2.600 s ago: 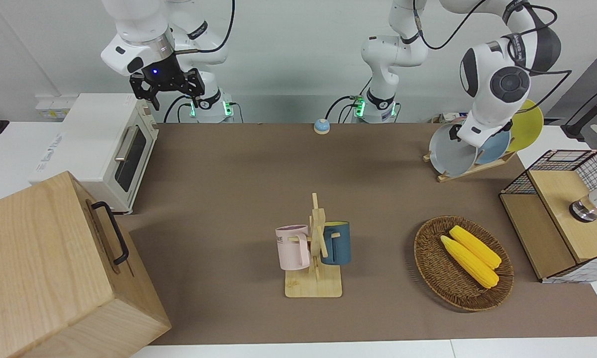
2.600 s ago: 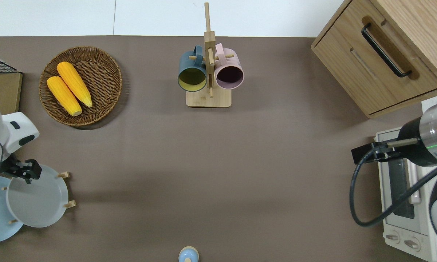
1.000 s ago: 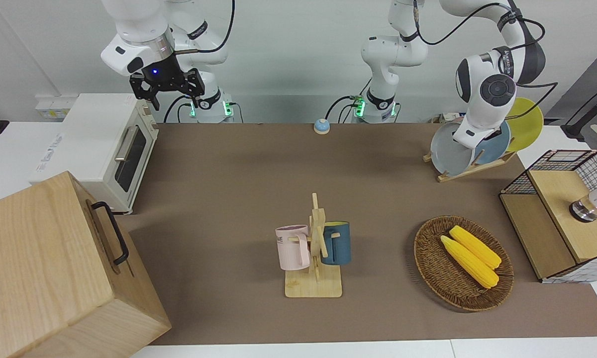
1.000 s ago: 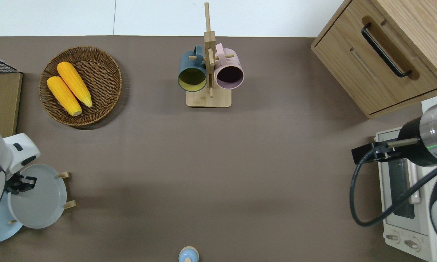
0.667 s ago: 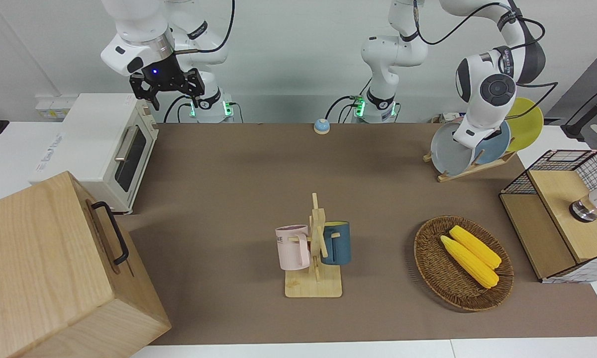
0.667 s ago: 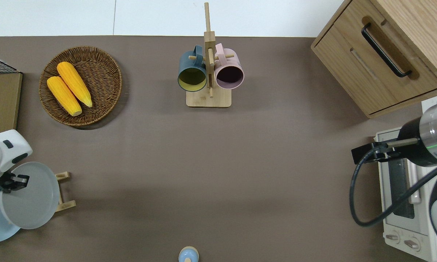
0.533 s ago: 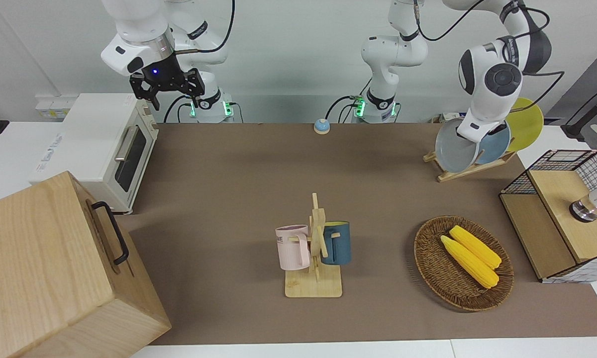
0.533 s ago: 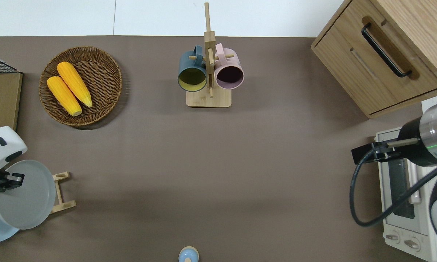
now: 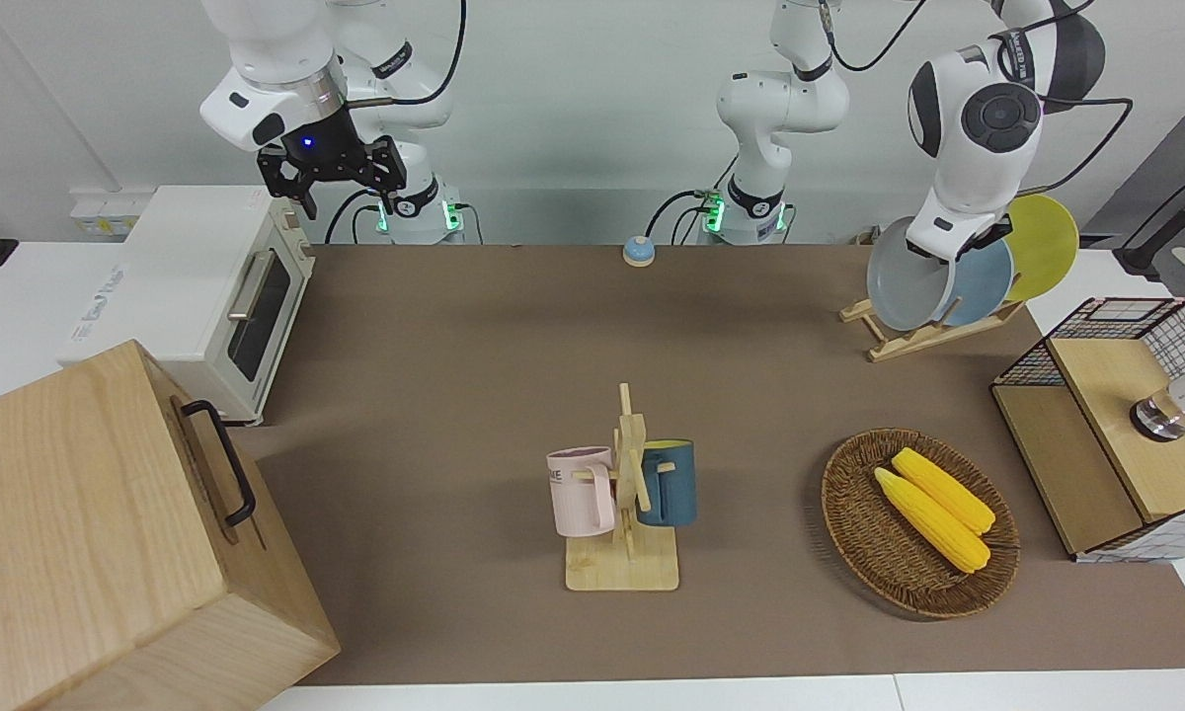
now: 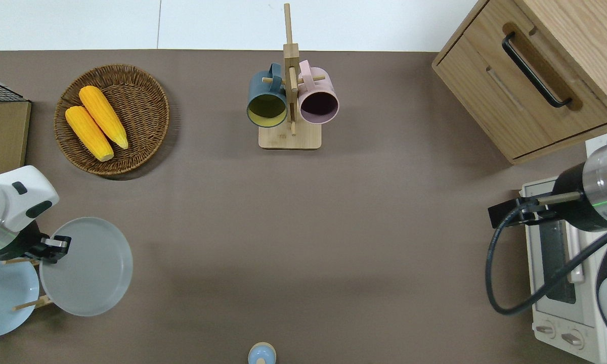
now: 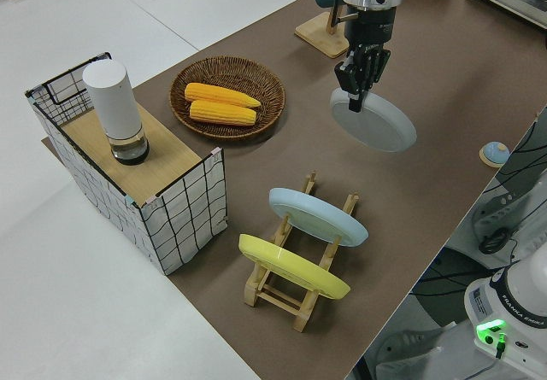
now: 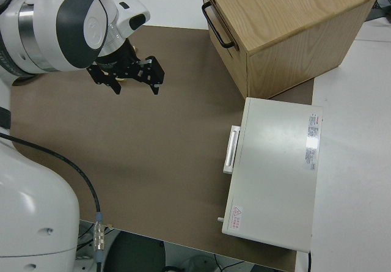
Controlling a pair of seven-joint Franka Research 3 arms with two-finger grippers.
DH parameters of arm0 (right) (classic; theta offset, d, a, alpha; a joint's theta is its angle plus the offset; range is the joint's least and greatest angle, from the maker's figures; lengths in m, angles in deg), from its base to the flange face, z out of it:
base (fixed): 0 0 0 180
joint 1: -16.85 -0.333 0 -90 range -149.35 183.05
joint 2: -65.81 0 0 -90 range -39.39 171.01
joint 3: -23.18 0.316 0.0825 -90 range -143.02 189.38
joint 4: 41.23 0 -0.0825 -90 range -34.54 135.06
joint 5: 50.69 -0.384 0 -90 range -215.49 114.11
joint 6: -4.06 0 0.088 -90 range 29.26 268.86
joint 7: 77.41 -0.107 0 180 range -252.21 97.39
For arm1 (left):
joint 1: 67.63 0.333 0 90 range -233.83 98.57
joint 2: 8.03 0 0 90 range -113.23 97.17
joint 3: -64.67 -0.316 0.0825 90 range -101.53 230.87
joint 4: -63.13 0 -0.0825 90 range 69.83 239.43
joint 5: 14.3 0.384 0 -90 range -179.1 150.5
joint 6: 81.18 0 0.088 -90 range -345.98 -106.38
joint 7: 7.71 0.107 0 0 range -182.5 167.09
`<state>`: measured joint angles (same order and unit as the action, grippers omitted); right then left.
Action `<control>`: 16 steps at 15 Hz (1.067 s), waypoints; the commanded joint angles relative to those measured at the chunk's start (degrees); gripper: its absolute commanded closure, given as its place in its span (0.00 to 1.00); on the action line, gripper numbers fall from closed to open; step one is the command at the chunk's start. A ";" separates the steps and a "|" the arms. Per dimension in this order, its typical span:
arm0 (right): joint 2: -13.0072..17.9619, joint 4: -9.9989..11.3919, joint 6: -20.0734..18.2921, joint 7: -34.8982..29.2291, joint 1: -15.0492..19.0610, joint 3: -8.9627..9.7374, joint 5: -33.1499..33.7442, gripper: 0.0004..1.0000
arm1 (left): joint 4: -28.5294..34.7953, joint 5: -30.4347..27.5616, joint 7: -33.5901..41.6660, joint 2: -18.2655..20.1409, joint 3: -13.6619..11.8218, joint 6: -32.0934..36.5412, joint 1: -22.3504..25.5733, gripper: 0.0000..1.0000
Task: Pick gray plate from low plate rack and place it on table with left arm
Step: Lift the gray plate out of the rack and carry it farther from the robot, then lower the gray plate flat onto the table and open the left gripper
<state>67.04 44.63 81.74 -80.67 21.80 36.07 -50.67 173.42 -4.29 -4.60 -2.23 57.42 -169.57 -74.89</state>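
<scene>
My left gripper (image 10: 55,244) is shut on the rim of the gray plate (image 10: 88,268) and holds it tilted in the air, clear of the low plate rack (image 10: 33,303). The plate hangs over the brown table (image 10: 334,227), just beside the rack toward the table's middle. In the front view the gripper (image 9: 951,259) grips the plate (image 9: 904,278) at its upper edge, above the rack (image 9: 908,342). The left side view shows the gripper (image 11: 353,96), the plate (image 11: 376,124) and the rack (image 11: 295,288). My right arm is parked, its gripper (image 9: 334,186) open.
A light blue plate (image 11: 316,216) and a yellow plate (image 11: 291,267) stand in the rack. A wicker basket (image 10: 141,86) with two corn cobs, a mug stand (image 10: 289,101), a wooden drawer cabinet (image 10: 536,76), a toaster oven (image 10: 561,283), a wire shelf box (image 9: 1116,425) and a small bell (image 10: 261,354) stand around.
The left gripper, shut on the gray plate, has lifted it up out of the rack's slot and swung it toward the table's middle. The right arm has not moved.
</scene>
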 commanded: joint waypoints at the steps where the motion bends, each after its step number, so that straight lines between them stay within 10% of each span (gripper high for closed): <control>1: 0.27 -0.35 -0.87 0.19 0.76 0.38 -0.20 0.01 | 1.76 -8.06 -0.47 -0.09 -0.39 -1.69 -0.73 0.92; 16: 0.27 -0.35 -0.87 0.19 0.85 0.38 -0.20 0.01 | 22.15 -20.73 -4.69 0.44 3.29 -23.23 -0.65 1.00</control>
<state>67.04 44.63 81.74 -80.67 21.80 36.07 -50.67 192.18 -23.99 -8.25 -2.51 60.79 -189.92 -74.93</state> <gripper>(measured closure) 0.009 0.872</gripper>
